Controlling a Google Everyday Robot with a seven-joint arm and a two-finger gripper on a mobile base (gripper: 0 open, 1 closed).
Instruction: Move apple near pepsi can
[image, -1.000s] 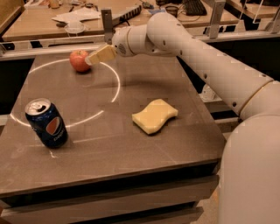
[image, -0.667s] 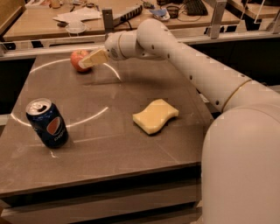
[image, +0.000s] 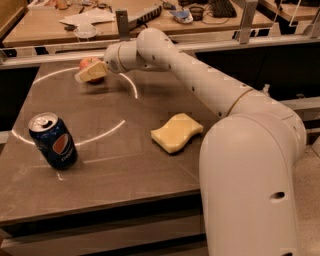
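Apple (image: 88, 62): upper left of the frame, on the table (image: 125, 170), partly hidden behind the gripper.
Gripper (image: 91, 73): upper left, just in front of the apple; open or closed, I cannot tell.
Can (image: 53, 141): lower left, upright, well apart from the apple.
Sponge (image: 176, 132): centre, lying flat.

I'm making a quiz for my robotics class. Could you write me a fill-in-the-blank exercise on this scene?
1. The gripper is at the apple, on the ___ side of the table, well away from the can.
2. The can stands ___, with its silver top facing up.
3. The sponge lying beside the arm is pale ___.

Missing words: far; upright; yellow.
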